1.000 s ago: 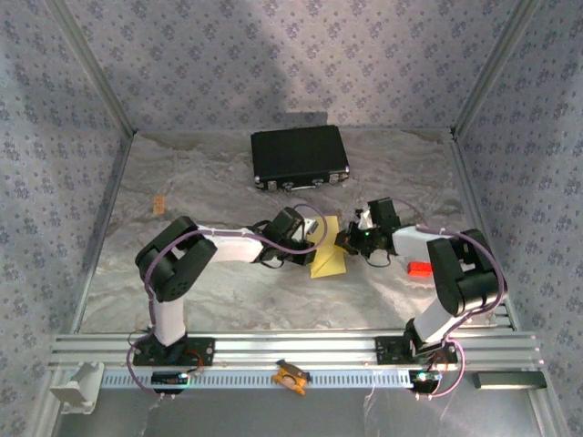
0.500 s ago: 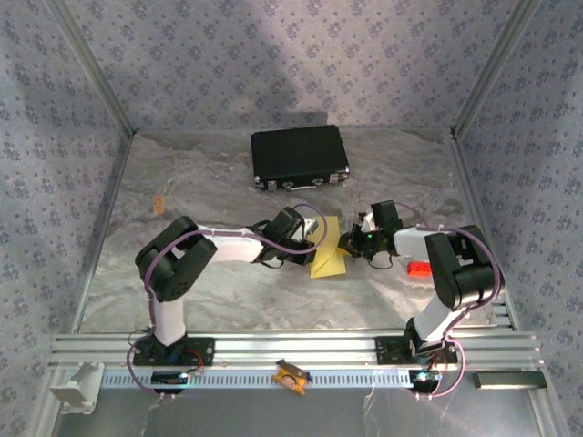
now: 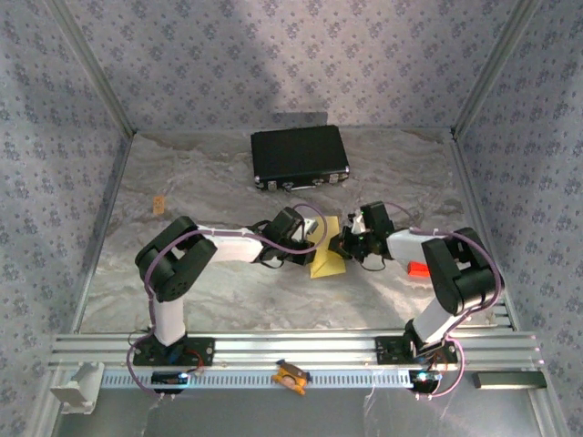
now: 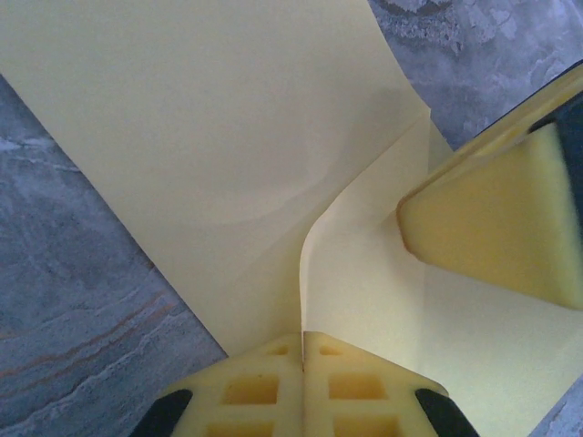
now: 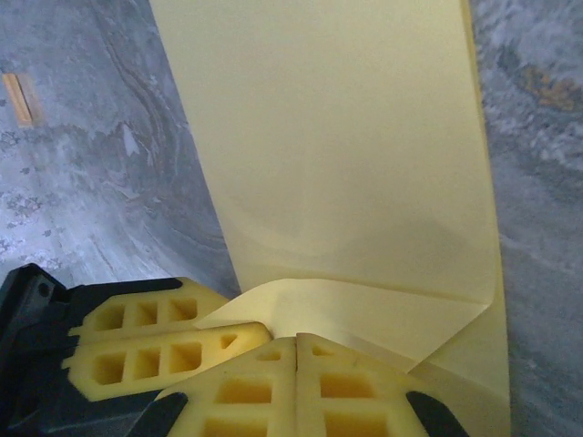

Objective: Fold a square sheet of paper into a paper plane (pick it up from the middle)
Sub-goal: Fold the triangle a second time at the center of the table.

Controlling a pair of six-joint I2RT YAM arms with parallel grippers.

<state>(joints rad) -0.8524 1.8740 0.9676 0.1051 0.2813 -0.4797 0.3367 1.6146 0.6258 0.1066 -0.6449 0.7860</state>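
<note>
The left gripper (image 4: pixel 302 339) has its yellow foam pads pressed flat together. A raised fold of the yellow sheet of paper (image 4: pixel 209 127) runs straight into the seam between them, so it is pinching the sheet at its edge. The right gripper (image 5: pixel 296 342) is closed in the same way, its pads meeting on a curled-over flap of the same sheet. The two grippers sit nose to nose, just beside each other. In the left wrist view one of the right gripper's pads rests against the paper at the right, and in the right wrist view the left gripper's pads sit just beside its own at the lower left. From above, the sheet lies near the middle of the table (image 3: pixel 228 291), between the two grippers. Its far part is flat on the marbled grey surface and its near part is lifted and bent where the fingers hold it. Both arms reach inward from their bases at the near edge. The black case (image 3: pixel 300 157) rests at the far side of the table, well apart from the paper, and a small red-orange object (image 3: pixel 418 269) lies beside the right arm.
</note>
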